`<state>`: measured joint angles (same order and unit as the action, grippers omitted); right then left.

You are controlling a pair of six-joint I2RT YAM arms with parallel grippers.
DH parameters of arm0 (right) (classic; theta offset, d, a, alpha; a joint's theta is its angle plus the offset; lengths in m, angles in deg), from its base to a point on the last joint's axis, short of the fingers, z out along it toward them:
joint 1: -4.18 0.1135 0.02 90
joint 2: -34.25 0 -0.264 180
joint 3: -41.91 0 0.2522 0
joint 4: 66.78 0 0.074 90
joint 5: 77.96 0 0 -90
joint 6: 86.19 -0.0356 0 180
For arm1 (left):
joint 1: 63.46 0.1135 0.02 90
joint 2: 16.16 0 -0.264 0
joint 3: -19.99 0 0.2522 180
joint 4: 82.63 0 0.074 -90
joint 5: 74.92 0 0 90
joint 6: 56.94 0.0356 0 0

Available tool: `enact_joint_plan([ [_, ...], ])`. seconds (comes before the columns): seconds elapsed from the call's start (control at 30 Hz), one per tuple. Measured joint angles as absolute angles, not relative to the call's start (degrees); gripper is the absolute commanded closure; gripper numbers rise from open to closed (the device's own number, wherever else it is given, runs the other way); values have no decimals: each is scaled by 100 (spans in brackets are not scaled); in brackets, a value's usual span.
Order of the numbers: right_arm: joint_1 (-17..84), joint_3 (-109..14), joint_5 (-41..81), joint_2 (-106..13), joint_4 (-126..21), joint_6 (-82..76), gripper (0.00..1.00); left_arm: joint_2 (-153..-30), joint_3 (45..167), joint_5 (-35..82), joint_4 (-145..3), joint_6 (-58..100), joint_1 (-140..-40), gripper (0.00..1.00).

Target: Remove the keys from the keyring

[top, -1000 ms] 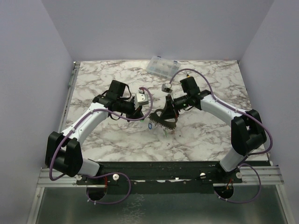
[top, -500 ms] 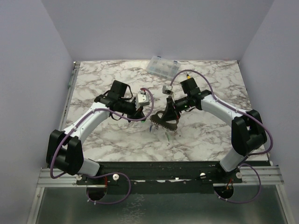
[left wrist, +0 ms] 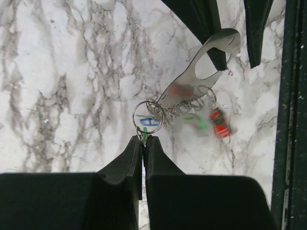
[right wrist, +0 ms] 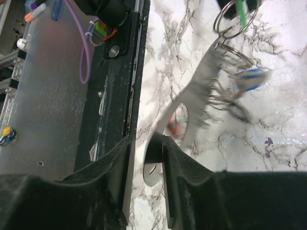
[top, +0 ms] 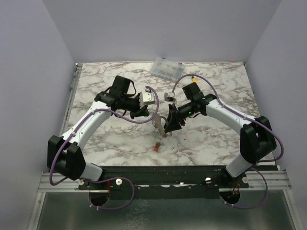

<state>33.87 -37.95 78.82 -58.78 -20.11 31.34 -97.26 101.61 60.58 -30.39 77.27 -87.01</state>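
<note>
The silver flat keyring [left wrist: 188,82] hangs in the air between my two grippers, also in the top view [top: 162,126]. My right gripper [right wrist: 146,148] is opening around the keyring's wide end [right wrist: 199,81]. My left gripper [left wrist: 144,140] is shut on a green key [left wrist: 143,133] on a split ring [left wrist: 147,116] at the keyring's other end. A blue key [right wrist: 249,79] and several wire rings hang from the keyring. A red key [left wrist: 220,128] and a second green one [left wrist: 196,120] are blurred below it; I cannot tell whether they hang or lie loose.
A clear compartment box [top: 167,68] lies at the back of the marble table [top: 105,139]. The red key [top: 156,147] shows near the table's front, close to the black base rail [top: 158,173]. The two arms meet over the middle.
The left gripper has lifted and the right one has begun to open around the keyring. The keys now swing and blur. The red key now shows nearer the front edge.
</note>
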Motion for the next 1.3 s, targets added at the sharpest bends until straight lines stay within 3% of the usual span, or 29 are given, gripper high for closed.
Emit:
enact_joint_plan([
  [0.5,3372,-3785,7906,-5292,-2153,2887,43,-9353,10838,4394,-2092,10300,-9715,100],
  [1.07,3332,-4456,7731,-5170,-2398,2028,53,-8489,10091,2921,-2099,12669,-10875,100],
  [1.3,3402,-4720,7650,-5235,-2188,2681,53,-8255,9726,2895,-2247,13368,-10934,100],
])
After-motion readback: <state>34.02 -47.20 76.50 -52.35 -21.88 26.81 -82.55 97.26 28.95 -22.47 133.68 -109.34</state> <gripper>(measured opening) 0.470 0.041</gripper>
